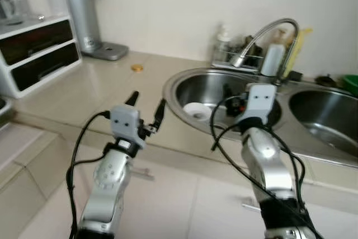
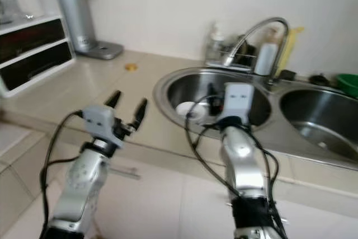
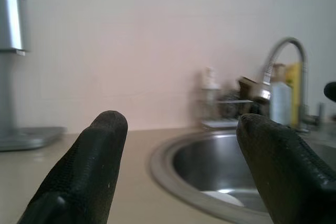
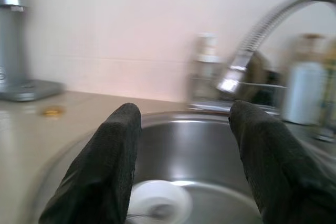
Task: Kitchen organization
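Nearby, a faucet (image 1: 268, 32) arches over the sink (image 1: 184, 76) behind both tools.

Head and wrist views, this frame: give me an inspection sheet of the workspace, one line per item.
Surface: beige countertop with a double steel sink set into it.
Job's things: a white round object lying in the left basin; what it is cannot be told.
Clutter: a small gold disc on the counter; bottles and a rack behind the faucet; a green item at the far right.
Grippers: left gripper open above the counter edge, holding nothing; right gripper open over the left basin, holding nothing.
Cables: black cables looping along both arms.
Surroundings: white drawer unit and a silver appliance on the left; pale wall behind.
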`<state>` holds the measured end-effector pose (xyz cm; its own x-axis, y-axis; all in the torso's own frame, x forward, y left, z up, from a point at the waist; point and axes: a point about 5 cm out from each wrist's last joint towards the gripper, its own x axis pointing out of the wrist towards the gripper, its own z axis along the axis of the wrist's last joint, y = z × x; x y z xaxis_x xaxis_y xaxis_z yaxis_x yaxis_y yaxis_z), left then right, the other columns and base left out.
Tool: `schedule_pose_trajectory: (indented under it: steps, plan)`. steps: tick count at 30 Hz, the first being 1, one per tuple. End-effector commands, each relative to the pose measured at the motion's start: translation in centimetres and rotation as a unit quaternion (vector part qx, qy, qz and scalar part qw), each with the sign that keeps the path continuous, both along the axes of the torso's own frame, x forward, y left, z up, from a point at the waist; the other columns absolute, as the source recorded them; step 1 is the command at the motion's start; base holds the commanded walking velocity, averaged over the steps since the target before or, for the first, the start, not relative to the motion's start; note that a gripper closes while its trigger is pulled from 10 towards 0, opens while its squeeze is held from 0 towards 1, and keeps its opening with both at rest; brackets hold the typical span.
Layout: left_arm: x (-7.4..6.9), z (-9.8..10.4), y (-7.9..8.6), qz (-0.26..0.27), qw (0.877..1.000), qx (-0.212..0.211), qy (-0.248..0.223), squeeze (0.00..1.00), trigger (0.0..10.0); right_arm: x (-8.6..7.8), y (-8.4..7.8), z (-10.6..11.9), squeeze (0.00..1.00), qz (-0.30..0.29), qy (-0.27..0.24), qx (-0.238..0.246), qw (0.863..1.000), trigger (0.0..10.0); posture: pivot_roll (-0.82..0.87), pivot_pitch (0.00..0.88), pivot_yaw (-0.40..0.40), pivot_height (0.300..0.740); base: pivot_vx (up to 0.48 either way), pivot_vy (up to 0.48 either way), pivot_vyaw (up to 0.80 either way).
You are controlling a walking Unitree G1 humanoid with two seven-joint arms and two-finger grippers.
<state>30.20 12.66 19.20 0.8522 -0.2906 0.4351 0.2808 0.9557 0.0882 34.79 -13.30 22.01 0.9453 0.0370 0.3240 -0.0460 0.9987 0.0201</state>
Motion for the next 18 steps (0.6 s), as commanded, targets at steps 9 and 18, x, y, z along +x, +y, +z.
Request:
schedule_pose_trajectory:
  steps: [9, 18]
  plan:
    - [-0.3, 0.6, -1.5, -0.025, 0.999, -0.003, -0.019, 0.00, 10.0, -0.8, -1.5, 0.8, 0.00, -0.025, -0.038, 0.003, 0.999, 10.0, 0.04, 0.000, -0.051, 0.740, 0.000, 0.000, -0.80]
    - [-0.3, 0.5, -1.9, -0.029, 0.999, 0.011, -0.022, 0.00, 10.0, -1.6, -1.1, 1.3, 0.00, -0.015, -0.075, 0.001, 0.997, 10.0, 0.04, 0.000, -0.051, 0.740, 0.000, -0.162, -0.80]
